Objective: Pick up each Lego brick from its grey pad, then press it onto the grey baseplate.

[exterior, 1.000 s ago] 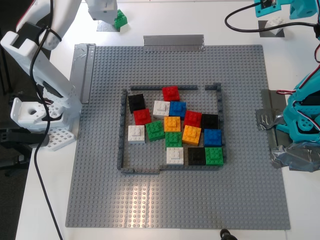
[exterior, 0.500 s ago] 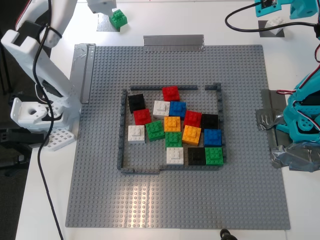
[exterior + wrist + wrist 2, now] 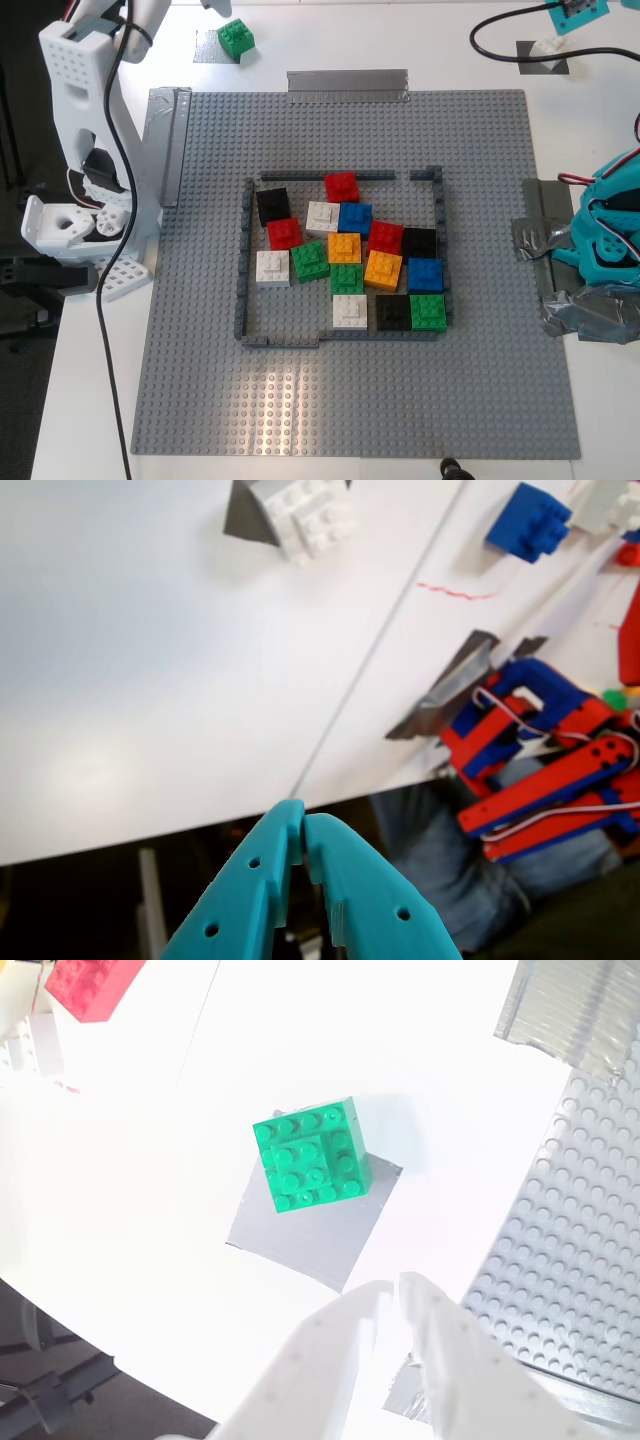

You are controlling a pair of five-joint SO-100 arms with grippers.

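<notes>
The green Lego brick (image 3: 236, 37) sits on its silvery grey pad (image 3: 210, 46) beyond the far left corner of the grey baseplate (image 3: 200, 350). In the second wrist view it (image 3: 310, 1155) lies askew on the pad (image 3: 310, 1240). My second gripper (image 3: 392, 1290) is white, shut and empty, hovering short of the brick. The white Lego brick (image 3: 548, 46) sits on the darker pad (image 3: 541, 60) at the far right. In the first wrist view it (image 3: 312, 515) is far from my teal first gripper (image 3: 303, 830), which is shut and empty.
A low dark-grey frame (image 3: 243, 260) on the baseplate holds several coloured bricks (image 3: 345, 250). Silver tape strips (image 3: 347, 85) line the plate's far and side edges. The white arm's base (image 3: 70, 225) stands at the exterior view's left and the teal arm's base (image 3: 605, 250) at its right.
The white arm has moved sideways away from the green brick, which stays on its pad. The teal arm has risen toward the top edge.
</notes>
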